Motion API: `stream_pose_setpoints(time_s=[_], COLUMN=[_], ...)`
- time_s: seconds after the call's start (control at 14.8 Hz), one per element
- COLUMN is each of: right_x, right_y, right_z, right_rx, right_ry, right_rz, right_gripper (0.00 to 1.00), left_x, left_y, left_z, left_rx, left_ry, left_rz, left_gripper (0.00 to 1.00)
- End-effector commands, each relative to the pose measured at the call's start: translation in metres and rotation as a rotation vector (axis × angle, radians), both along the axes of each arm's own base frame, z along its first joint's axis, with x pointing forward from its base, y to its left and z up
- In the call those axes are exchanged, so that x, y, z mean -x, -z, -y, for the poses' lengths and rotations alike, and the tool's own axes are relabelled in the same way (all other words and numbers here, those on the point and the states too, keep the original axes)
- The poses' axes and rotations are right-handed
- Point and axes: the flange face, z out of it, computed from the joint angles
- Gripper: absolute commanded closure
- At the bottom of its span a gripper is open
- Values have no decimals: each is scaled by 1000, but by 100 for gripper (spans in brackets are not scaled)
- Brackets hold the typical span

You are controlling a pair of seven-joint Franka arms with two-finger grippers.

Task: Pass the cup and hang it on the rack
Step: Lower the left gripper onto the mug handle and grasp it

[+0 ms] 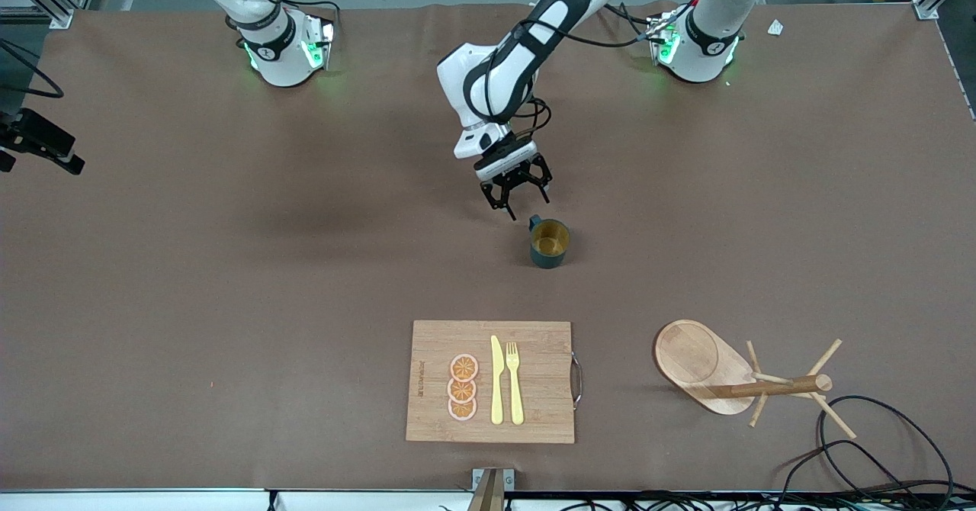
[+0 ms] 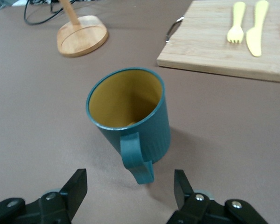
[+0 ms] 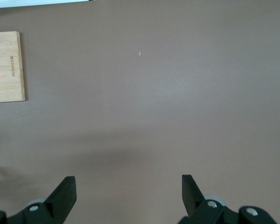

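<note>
The dark teal cup [image 1: 549,242] stands upright on the table near its middle, tan-yellow inside, with its handle [image 2: 136,161] turned toward my left gripper. My left gripper [image 1: 518,194] is open and empty, low beside the cup on the side toward the robots' bases. In the left wrist view the cup [image 2: 130,116] sits just ahead of the open left gripper [image 2: 130,189], with the handle between the lines of the two fingers, untouched. The wooden rack [image 1: 705,370] stands near the front edge toward the left arm's end; it also shows in the left wrist view [image 2: 81,35]. My right gripper [image 3: 128,196] is open over bare table.
A wooden cutting board [image 1: 534,389] with a yellow knife [image 1: 496,380], a fork [image 1: 515,381] and orange slices [image 1: 463,387] lies near the front edge, nearer to the camera than the cup. Black cables [image 1: 862,435] lie by the rack.
</note>
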Motion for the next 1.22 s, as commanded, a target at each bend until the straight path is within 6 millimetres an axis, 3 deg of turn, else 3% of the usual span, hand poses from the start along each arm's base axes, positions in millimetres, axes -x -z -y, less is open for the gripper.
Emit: stream_pose_setpoints(time_s=[0.0, 0.14, 0.34, 1.15], right_x=[4, 4, 4, 4], right_y=[-4, -2, -1, 1], right_z=[3, 1, 0, -2], right_rx=[13, 11, 10, 10], right_ry=[-12, -11, -12, -17], right_rz=[0, -5, -8, -11], right_gripper=[0, 0, 0, 0], left_x=[3, 11, 8, -9], left_y=[3, 16, 29, 27], left_z=[2, 6, 0, -2], left_rx=[45, 48, 33, 34], left_ry=[-42, -36, -37, -46], left_rz=[64, 109, 124, 142], left_gripper=[21, 23, 29, 55])
